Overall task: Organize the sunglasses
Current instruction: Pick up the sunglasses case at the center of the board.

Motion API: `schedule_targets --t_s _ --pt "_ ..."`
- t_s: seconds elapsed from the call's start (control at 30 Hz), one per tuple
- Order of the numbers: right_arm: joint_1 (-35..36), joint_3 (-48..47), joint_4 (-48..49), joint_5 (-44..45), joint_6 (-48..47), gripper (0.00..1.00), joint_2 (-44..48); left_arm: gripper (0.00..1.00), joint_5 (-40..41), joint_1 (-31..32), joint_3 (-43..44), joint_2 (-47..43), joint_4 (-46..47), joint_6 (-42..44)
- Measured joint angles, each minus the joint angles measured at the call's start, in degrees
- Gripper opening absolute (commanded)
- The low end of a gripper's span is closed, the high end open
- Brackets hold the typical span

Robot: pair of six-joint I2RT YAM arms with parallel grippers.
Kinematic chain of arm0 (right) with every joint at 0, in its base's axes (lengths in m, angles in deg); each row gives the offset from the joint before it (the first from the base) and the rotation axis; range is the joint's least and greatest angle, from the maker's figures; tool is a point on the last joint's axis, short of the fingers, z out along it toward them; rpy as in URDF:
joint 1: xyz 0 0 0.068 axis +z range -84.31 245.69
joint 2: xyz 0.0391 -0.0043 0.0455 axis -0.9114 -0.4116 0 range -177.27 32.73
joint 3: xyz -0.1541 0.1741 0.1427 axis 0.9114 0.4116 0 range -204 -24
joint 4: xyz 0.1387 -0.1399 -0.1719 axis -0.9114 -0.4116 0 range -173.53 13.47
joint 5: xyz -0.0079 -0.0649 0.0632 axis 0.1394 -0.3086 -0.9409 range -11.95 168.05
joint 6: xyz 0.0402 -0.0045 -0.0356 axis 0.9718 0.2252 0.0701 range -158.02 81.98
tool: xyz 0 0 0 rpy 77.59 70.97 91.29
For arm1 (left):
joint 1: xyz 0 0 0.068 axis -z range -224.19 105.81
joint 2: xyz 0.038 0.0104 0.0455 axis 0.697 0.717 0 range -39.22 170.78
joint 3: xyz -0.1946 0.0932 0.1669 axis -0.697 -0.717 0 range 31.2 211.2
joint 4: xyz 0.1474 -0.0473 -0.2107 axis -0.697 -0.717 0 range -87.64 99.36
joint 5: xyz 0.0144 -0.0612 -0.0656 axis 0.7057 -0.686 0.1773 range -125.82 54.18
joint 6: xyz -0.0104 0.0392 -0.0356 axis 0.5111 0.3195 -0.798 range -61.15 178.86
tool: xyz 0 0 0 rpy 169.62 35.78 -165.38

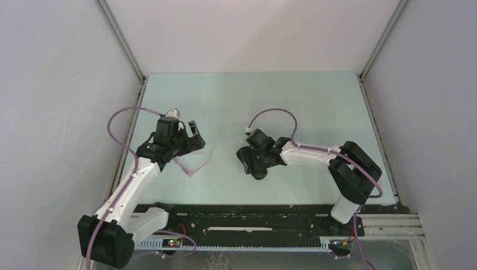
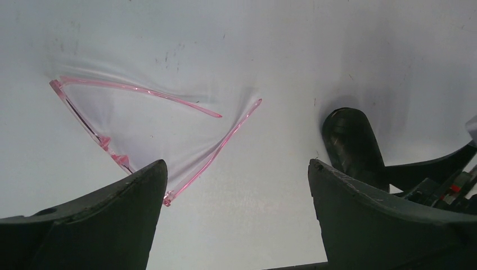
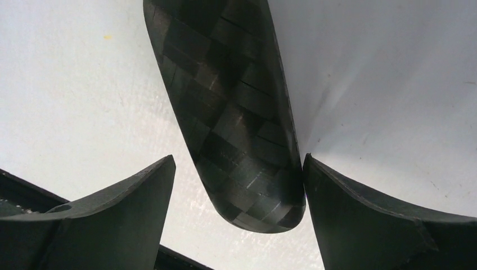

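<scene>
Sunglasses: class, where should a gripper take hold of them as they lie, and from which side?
Grip the sunglasses at the bridge of the front frame, from straight above. They lie on the table, thin arms unfolded; the front likely flexes least.

Pink-framed sunglasses point(image 2: 225, 138), black checker-weave case point(image 3: 236, 112), pale green table point(image 1: 315, 101)

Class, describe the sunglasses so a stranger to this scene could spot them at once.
On the pale green table, look left of centre, just beside the left gripper. The sunglasses lie there: a thin, see-through pink frame, unlike the solid black case at the right gripper.
</scene>
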Motion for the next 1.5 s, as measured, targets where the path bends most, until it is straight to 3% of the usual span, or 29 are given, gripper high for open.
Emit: schedule_targets --t_s 0.33,0.57,0.73,0.83,0.97,1.13,1.2,1.5 --pt "2.78 -2.99 -0.63 3.02 -7.58 0.81 -4.55 1.0 -0.02 0.0 0.0 -0.59 0.17 -0.98" --pt "3.52 -3.82 -1.09 6.21 -11.28 0.43 -5.07 1.0 0.04 0.0 0.0 -0.57 0.28 -1.14" --pt "2.67 -3.72 -1.2 5.11 -11.23 0.36 -4.61 1.0 0.68 0.0 -0.02 -0.61 1.75 -2.99" --pt "0.04 -1.05 0.61 -1.29 -10.43 0.32 -0.63 1.0 -0.26 0.0 -0.02 -1.01 3.54 -3.19" --pt "-8.79 4.46 6.29 -15.32 -6.12 0.33 8.72 1.0 -5.14 -0.02 -2.95 -5.03 11.98 -5.68" --pt "-20.83 11.19 21.49 -32.02 5.55 0.33 16.39 1.0 -16.57 -0.04 -7.58 -9.14 23.82 -11.06" --pt "-24.06 14.71 31.67 -39.98 13.22 0.33 17.07 1.0 -21.77 -0.04 -7.48 -6.58 28.68 -12.48" --pt "-28.87 20.39 56.02 -53.31 33.68 0.33 13.29 1.0 -32.35 0.61 -7.63 3.82 45.99 -22.69"
